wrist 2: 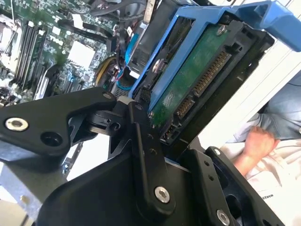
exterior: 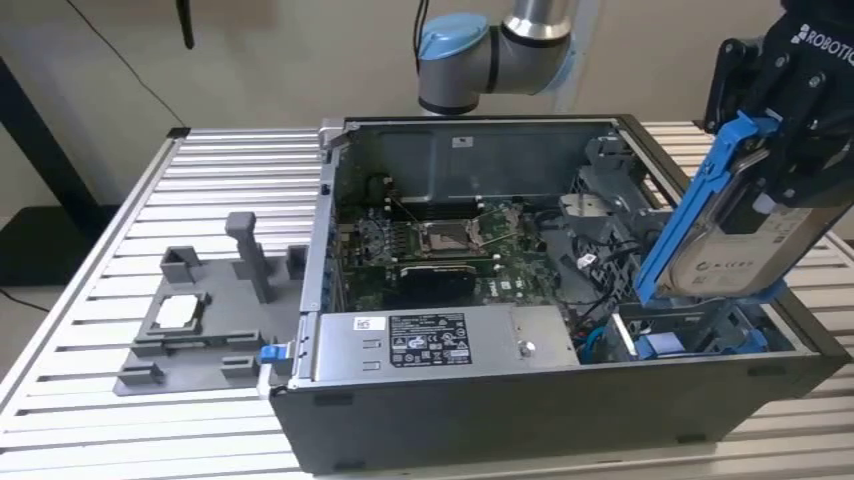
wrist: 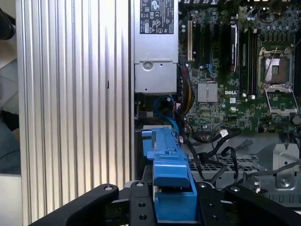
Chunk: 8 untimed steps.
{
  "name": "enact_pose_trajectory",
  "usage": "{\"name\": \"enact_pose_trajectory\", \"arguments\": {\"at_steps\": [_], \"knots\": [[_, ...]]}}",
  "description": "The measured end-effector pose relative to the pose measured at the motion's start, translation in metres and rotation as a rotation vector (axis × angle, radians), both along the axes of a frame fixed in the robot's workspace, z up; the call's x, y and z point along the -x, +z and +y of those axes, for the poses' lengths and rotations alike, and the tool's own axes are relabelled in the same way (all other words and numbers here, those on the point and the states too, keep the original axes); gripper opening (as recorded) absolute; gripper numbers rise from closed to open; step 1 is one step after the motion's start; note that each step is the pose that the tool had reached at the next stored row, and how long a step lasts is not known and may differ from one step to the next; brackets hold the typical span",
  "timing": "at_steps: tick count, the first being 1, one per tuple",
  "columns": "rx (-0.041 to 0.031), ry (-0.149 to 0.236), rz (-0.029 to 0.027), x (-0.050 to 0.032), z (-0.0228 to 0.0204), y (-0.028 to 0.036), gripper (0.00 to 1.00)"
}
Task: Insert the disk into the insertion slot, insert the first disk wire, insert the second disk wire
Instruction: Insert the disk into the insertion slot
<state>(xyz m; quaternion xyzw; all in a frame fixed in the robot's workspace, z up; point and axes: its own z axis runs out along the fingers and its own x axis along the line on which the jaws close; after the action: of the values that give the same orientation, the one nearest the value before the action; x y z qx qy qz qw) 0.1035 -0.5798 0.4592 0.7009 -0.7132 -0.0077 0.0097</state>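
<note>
Blue-framed labelled disk (exterior: 741,245) in pincer (wrist: 174,200)

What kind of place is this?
Probably a robotics lab bench: open PC case on a slatted metal table, gripper holding a disk over it, grey fixture alongside.

Printed labels on the power-supply box (exterior: 407,340) and the disk (exterior: 737,248) (wording too small).
</note>
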Motion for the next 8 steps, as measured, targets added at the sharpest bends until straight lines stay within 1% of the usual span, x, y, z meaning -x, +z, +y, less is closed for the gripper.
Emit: {"name": "enact_pose_trajectory", "arguments": {"at_steps": [5, 8], "knots": [[0.0001, 0.001, -0.0018, -0.0011, 0.0000, -0.0089, 0.33], [0.0000, 0.002, -0.0057, -0.0023, 0.0000, -0.0135, 0.33]]}}
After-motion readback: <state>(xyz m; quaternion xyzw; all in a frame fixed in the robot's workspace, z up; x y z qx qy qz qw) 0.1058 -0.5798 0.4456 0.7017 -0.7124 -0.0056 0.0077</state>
